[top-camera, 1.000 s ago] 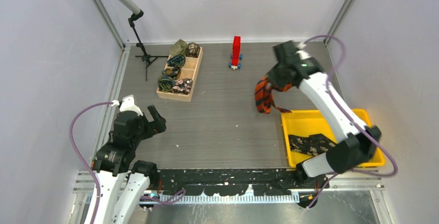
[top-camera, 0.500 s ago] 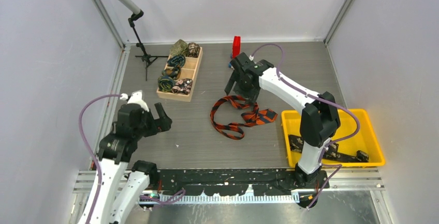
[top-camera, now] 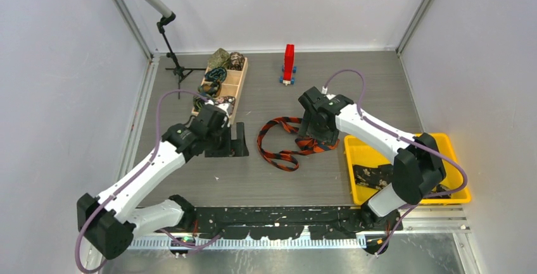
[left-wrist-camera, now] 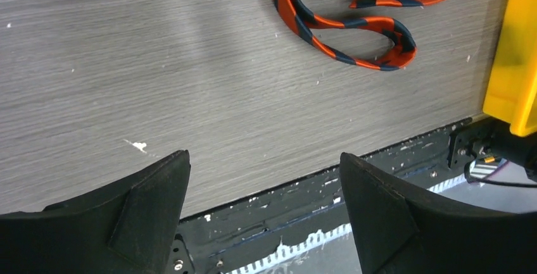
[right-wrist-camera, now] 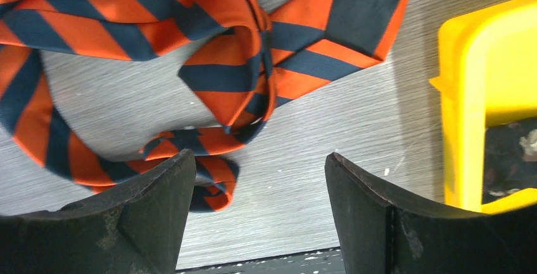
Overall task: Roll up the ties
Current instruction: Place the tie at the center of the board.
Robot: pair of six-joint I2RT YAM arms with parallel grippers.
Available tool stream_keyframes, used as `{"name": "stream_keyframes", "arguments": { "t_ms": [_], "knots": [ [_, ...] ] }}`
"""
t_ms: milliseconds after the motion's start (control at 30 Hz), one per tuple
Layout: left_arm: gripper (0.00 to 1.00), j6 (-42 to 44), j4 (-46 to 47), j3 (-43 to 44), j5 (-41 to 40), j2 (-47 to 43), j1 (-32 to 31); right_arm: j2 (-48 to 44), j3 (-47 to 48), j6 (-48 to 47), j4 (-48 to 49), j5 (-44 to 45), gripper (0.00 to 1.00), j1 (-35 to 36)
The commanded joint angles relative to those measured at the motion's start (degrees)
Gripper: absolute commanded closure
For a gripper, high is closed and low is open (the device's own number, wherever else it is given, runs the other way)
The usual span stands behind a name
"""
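Grey tabletop (right-wrist-camera: pixel 380 128), orange-and-black tie (right-wrist-camera: pixel 234 52) partly behind right tool (right-wrist-camera: pixel 256 157)

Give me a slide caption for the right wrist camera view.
Open right gripper hovers over the tangled orange-and-navy striped fabric necktie beside the yellow plastic bin.

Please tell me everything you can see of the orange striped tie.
The tie is fabric with diagonal orange and dark blue stripes. It lies unrolled and loose on the grey table, its narrow part curving in a loop, its wide end near the yellow bin but apart from it. The open right gripper hovers above it, holding nothing.
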Motion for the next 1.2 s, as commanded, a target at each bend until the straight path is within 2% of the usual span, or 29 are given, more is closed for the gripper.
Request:
{"name": "stream_keyframes", "arguments": {
  "t_ms": [0, 267, 400, 800, 1000, 1067, 1167],
  "knots": [
    [0.11, -4.57, 8.77, 0.58, -4.44, 5.32, -2.39, -2.37, -1.17, -3.15, 0.96, 5.72, 0.21, 0.17],
    [0.15, -6.17, 15.95, 2.61, -8.14, 18.08, -4.20, 5.48, 3.11, -11.43, 2.93, 7.37, 0.25, -1.27],
    [0.19, -6.48, 19.12, 4.59, -10.17, 23.17, -4.21, 10.30, 4.73, -13.35, 4.76, 5.71, 0.32, -2.78],
    [0.38, -7.21, 26.09, 8.34, -10.83, 35.14, -4.17, 17.00, 6.30, -16.69, 10.46, 0.66, 0.50, -6.06],
    [0.47, -7.26, 28.06, 7.97, -10.32, 37.17, -4.19, 17.75, 6.81, -17.04, 10.64, -0.49, 0.64, -6.75],
    [0.51, -7.48, 29.02, 7.61, -10.12, 37.58, -4.20, 18.18, 7.09, -17.24, 10.67, -0.64, 0.74, -6.74],
    [0.65, -7.32, 30.79, 7.24, -10.09, 38.01, -4.21, 19.31, 7.83, -17.52, 10.04, -0.37, 0.91, -6.73]
  ]
}}
